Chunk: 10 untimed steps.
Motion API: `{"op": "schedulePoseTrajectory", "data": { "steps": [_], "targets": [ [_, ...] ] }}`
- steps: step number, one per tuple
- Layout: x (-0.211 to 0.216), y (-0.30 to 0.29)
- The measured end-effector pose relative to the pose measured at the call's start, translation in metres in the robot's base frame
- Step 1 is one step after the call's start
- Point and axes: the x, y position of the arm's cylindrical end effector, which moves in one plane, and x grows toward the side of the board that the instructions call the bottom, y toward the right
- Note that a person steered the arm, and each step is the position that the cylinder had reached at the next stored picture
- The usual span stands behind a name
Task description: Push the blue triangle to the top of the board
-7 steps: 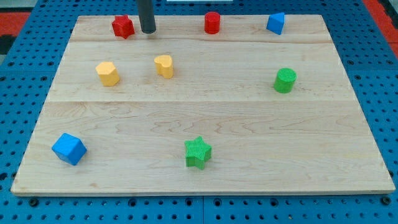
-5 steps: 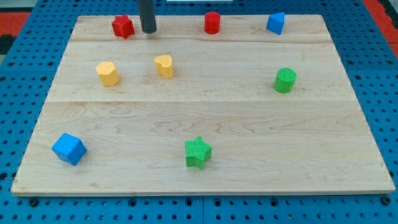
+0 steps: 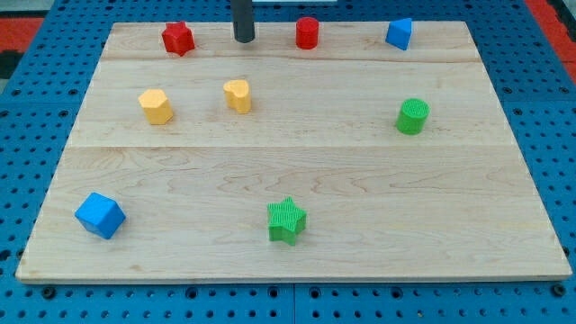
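Observation:
The blue triangle [image 3: 399,33] sits at the view's top right of the wooden board [image 3: 297,171], close to the top edge. My tip [image 3: 244,40] stands at the top of the board, between the red star [image 3: 178,38] on its left and the red cylinder [image 3: 307,32] on its right. It touches no block. The blue triangle lies well to the right of my tip, past the red cylinder.
A yellow block [image 3: 156,105] and a yellow heart [image 3: 238,94] lie at the upper left. A green cylinder [image 3: 412,116] is at the right. A blue cube [image 3: 99,215] is at the lower left and a green star [image 3: 286,220] at the bottom middle.
My tip has moved to the right along the top of the board, away from the red star toward the red cylinder. No block has moved.

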Motion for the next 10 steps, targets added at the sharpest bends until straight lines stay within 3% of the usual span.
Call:
{"op": "schedulePoseTrajectory", "data": {
  "steps": [1,2,4,5,6,7,8,9,10],
  "targets": [
    [0.004,0.017],
    [0.007,0.074],
    [0.046,0.148],
    [0.031,0.221],
    [-0.017,0.281],
    [-0.035,0.312],
    [-0.036,0.324],
    [-0.035,0.295],
    [-0.02,0.224]
  ]
}}
